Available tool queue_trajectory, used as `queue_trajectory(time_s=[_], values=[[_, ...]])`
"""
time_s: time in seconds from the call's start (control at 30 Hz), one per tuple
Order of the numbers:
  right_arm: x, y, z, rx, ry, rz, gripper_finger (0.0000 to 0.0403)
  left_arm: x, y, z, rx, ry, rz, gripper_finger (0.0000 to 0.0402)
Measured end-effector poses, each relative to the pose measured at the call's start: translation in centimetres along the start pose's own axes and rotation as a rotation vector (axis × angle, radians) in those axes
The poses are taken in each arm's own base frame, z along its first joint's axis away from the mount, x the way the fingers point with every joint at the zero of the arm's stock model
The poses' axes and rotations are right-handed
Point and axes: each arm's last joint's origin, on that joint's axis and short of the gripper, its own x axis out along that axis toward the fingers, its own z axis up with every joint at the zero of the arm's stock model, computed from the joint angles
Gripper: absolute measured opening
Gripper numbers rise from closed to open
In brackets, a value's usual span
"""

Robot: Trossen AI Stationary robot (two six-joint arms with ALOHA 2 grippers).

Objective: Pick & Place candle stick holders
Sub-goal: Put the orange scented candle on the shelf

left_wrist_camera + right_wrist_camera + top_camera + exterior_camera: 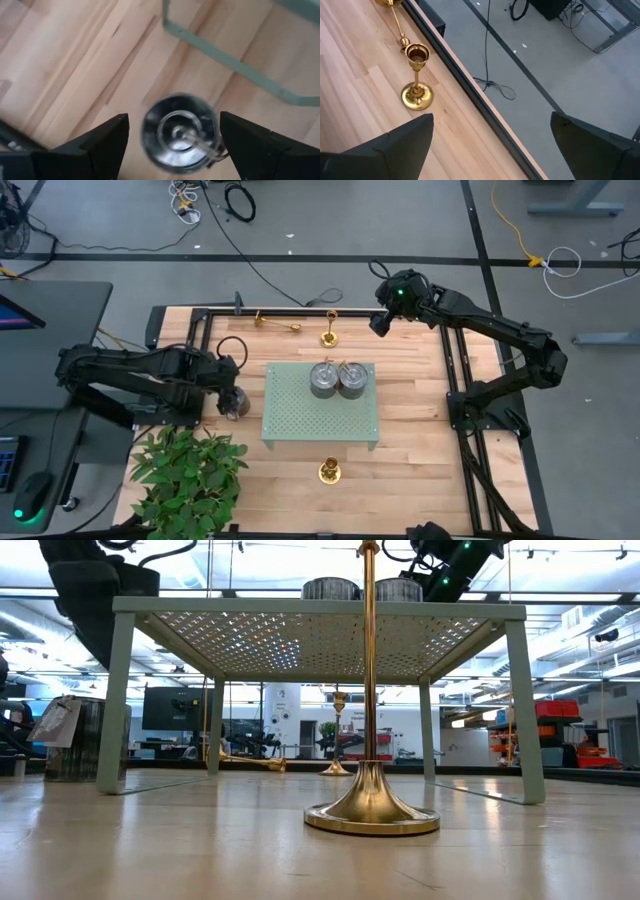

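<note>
Three candle stick holders on bench (420, 430): one upright far centre (329, 337), one lying far left (275, 323), one upright near centre (329, 471). Right claw (378, 323) apart, above far edge. Left claw (236, 399) apart, straddling metal can (179, 133) left of green rack (320, 420).

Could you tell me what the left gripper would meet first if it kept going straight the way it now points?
Most likely the silver tin: it sits directly ahead between the left gripper's open jaws, on the table beside the green rack. How far off is unclear.
</note>
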Motion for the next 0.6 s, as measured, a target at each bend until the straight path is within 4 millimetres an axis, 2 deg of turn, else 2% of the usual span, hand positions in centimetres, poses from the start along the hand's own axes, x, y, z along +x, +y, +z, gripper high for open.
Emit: queue_trajectory(time_s=[0.13, 0.3, 0.6], values=[[0.0, 0.0, 0.0, 0.0, 0.0, 0.0, 0.04, 0.0, -0.02, 0.02, -0.001, -0.001, -0.003, 0.0339], [0.0, 0.0, -0.01, 0.0, 0.001, 0.001, 0.04, 0.0, 0.06, -0.09, -0.001, 0.006, 0.011, 0.0392], [0.01, 0.01, -0.03, -0.001, 0.002, 0.002, 0.04, -0.01, 0.35, -0.58, -0.061, 0.054, 0.042, 0.0397]])
